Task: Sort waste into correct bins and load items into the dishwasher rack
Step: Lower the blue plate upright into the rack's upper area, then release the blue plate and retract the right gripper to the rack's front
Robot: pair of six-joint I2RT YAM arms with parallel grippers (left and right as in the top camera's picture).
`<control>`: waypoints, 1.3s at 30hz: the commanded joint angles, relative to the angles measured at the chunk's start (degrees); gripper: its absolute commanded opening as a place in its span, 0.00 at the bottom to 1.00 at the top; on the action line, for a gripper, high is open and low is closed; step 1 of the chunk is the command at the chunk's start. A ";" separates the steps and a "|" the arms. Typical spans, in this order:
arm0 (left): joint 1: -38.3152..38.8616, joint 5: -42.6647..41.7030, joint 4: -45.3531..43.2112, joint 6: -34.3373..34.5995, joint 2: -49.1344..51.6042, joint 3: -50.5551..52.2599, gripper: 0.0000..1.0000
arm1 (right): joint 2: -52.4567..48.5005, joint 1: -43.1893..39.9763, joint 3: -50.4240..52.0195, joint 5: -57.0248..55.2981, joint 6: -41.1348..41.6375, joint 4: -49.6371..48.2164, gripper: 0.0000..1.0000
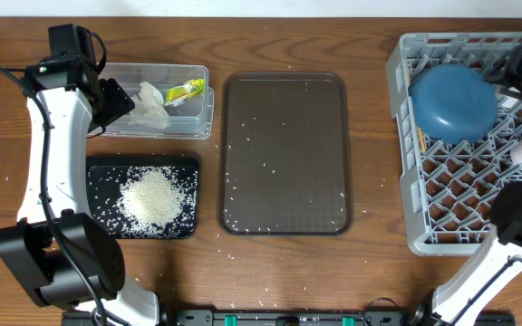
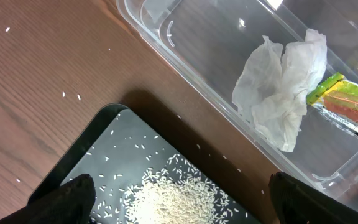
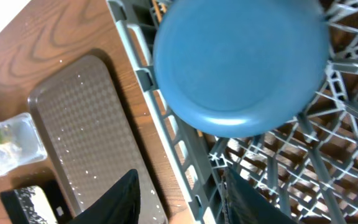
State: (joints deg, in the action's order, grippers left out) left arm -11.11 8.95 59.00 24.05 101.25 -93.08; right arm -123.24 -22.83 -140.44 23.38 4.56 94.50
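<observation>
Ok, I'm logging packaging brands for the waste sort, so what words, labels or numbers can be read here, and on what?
No text can be read.
The wrapper in the tub has red and yellow print, but it is too blurred to read.
Nothing else in view shows lettering.

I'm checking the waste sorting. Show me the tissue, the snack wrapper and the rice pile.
crumpled white tissue (image 2: 278,93), left wrist view, on its creased middle.
snack wrapper (image 2: 347,107), left wrist view, on its yellow-green printed face.
rice pile (image 1: 152,198), overhead view, on the centre of the heap.
</observation>
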 commanded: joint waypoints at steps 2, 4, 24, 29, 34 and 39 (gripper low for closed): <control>-0.17 0.07 0.33 0.48 -1.27 0.24 0.92 | 1.18 4.28 0.26 -2.36 0.55 0.02 0.35; -0.17 0.07 0.33 0.48 -1.27 0.24 0.92 | 1.46 6.40 0.26 -3.08 0.52 0.33 0.35; -0.17 0.07 0.33 0.48 -1.27 0.24 0.92 | 16.79 37.59 15.30 -20.63 1.84 2.84 0.99; -0.17 0.07 0.33 0.48 -1.27 0.24 0.92 | 30.08 37.05 25.42 -24.04 3.74 2.82 0.99; -0.17 0.07 0.33 0.48 -1.27 0.24 0.92 | 47.28 36.94 36.54 -34.12 8.52 0.52 0.99; -0.17 0.07 0.33 0.48 -1.27 0.24 0.92 | 62.79 36.94 48.70 -33.92 10.43 -6.91 0.99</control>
State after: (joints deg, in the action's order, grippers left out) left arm -11.11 8.97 59.00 24.05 101.25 -93.08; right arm -65.10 14.37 -97.54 -7.73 12.16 89.14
